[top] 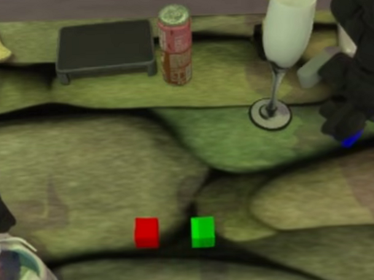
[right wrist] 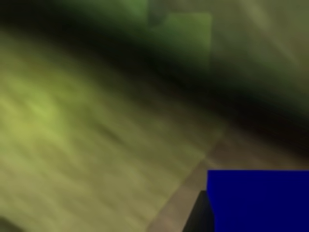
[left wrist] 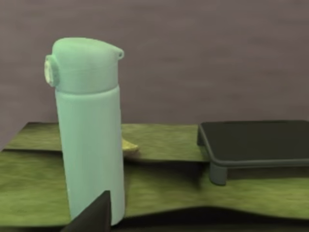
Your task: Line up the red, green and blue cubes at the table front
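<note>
Top view shows right gripper (top: 349, 134) closed around the blue cube (top: 351, 138), likely light, rigid, best pinched on opposite flat faces.

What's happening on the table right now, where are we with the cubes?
The small bright red cube and the small bright green cube sit side by side, apart, near the front edge of the mottled olive-green table. The right gripper is up at the right side, beside the tall white stemmed glass, with the deep blue cube at its fingers, apparently carried. The left arm is parked at the left edge, facing a pale green flask and dark grey tray.
</note>
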Available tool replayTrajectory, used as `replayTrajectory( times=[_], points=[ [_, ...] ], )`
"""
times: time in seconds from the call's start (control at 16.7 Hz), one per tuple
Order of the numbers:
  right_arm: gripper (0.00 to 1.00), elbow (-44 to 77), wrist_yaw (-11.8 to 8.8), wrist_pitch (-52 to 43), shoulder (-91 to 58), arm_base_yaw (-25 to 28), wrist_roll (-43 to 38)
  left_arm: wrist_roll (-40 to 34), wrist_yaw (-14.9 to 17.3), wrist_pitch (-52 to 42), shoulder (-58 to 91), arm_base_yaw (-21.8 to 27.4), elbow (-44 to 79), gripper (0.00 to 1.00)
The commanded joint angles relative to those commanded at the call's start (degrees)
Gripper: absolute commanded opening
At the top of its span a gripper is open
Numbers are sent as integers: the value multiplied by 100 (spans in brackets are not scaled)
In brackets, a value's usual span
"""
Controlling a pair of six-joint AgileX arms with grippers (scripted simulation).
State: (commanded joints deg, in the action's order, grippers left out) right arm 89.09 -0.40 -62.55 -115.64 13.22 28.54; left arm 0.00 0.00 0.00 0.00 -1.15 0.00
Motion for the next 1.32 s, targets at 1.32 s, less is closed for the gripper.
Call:
replayTrajectory(
  times=[1.32],
  points=[
    [0,-1369,66,-15,1279,2594,-6557,0,0,0,0,0,0,100]
  ],
)
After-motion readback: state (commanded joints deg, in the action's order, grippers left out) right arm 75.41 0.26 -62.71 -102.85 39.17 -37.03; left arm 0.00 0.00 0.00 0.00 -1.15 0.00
